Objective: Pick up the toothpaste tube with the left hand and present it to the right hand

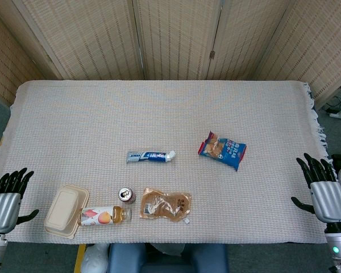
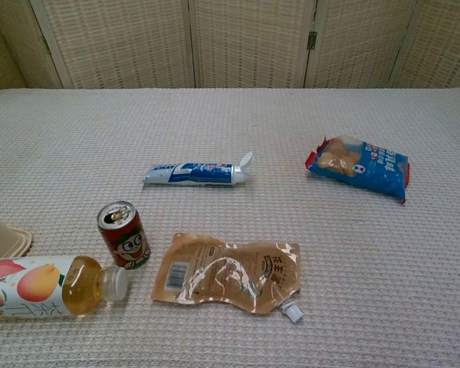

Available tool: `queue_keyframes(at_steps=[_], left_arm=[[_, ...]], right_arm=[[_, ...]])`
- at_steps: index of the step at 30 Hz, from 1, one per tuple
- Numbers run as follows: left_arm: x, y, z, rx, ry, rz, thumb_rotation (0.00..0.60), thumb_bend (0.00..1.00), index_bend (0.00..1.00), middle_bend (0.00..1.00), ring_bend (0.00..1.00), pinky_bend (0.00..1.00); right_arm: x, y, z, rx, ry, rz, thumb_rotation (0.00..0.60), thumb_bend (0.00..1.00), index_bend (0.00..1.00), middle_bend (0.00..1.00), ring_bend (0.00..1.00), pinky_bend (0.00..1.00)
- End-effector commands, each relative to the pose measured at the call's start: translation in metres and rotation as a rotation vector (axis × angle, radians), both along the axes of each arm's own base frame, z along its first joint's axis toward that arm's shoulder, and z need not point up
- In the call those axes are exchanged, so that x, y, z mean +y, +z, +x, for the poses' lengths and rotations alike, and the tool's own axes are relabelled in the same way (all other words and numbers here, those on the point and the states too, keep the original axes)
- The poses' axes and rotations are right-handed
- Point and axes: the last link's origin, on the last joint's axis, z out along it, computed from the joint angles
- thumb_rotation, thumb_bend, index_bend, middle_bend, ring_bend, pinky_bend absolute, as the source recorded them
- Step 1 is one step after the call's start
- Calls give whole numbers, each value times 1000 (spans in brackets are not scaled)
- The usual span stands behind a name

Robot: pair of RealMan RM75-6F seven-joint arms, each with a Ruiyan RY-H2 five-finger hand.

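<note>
The white-and-blue toothpaste tube [image 1: 150, 156] lies flat mid-desk, flip cap open toward 3 o'clock, while the left hand [image 1: 8, 199] and right hand [image 1: 324, 190] hover empty, fingers spread.

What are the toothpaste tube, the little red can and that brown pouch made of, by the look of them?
Toothpaste tube: likely soft plastic laminate, glossy printed, with its white flip cap standing open. Red can: metal, judging by its shiny silvery top. Brown pouch: thin crinkled plastic film, opaque and reflective, with a small white spout.
</note>
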Motion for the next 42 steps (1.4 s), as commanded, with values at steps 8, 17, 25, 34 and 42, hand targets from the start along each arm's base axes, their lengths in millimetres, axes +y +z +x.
queue_keyframes(at_steps=[8, 17, 25, 34, 42], left_arm=[[0, 0, -2, 0, -4, 10, 600, 184, 125, 64, 62, 0], [13, 4, 7, 6, -59, 29, 600, 193, 127, 70, 72, 0], [55, 2, 52, -69, -225, -24, 600, 202, 161, 102, 97, 0], [114, -30, 112, -99, -345, -150, 600, 210, 197, 134, 125, 0], [157, -70, 149, -96, -329, -258, 600, 211, 249, 171, 158, 10]], right_arm=[[1, 2, 3, -1, 8, -7, 600, 206, 0, 44, 74, 0], [0, 7, 5, -5, 28, -34, 600, 207, 0, 44, 74, 0], [-7, 13, 14, -1, 63, -52, 600, 207, 0, 44, 73, 0], [-14, 12, 20, -9, 73, -39, 600, 207, 0, 44, 73, 0], [-12, 15, 22, -15, 80, -40, 600, 207, 0, 44, 73, 0]])
